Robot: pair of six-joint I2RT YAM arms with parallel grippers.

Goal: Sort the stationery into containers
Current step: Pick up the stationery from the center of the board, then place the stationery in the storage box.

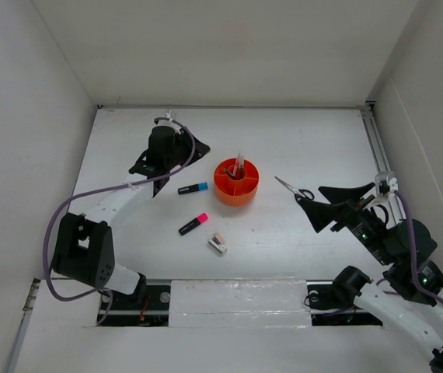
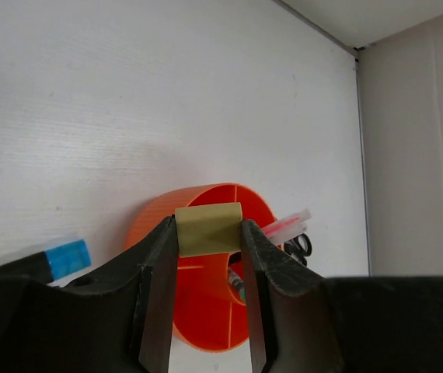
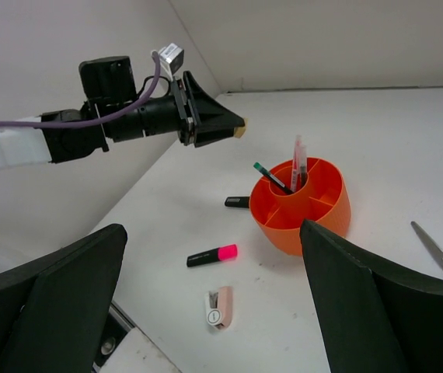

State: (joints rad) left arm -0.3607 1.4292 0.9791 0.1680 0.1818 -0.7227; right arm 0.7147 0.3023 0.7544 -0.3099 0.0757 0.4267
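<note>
My left gripper [image 2: 209,235] is shut on the tan eraser [image 2: 208,228] and holds it in the air to the left of the orange organiser [image 1: 235,197] [image 2: 148,225] [image 3: 315,227]. Pens [image 3: 298,162] stand in its central cup. The blue-capped marker [image 1: 193,188] [image 2: 60,259] lies left of the organiser. Nearer the front lie the pink-capped marker [image 1: 193,224] [image 3: 212,256] and the pink-white clip piece [image 1: 218,244] [image 3: 220,307]. My right gripper [image 1: 309,194] [image 3: 211,231] hangs open and holds nothing, high above the table.
White walls close the table in at the back, left and right. A metal rail [image 1: 378,148] runs along the table's right edge. Both arm bases sit at the near edge on either side of a taped strip [image 1: 237,303].
</note>
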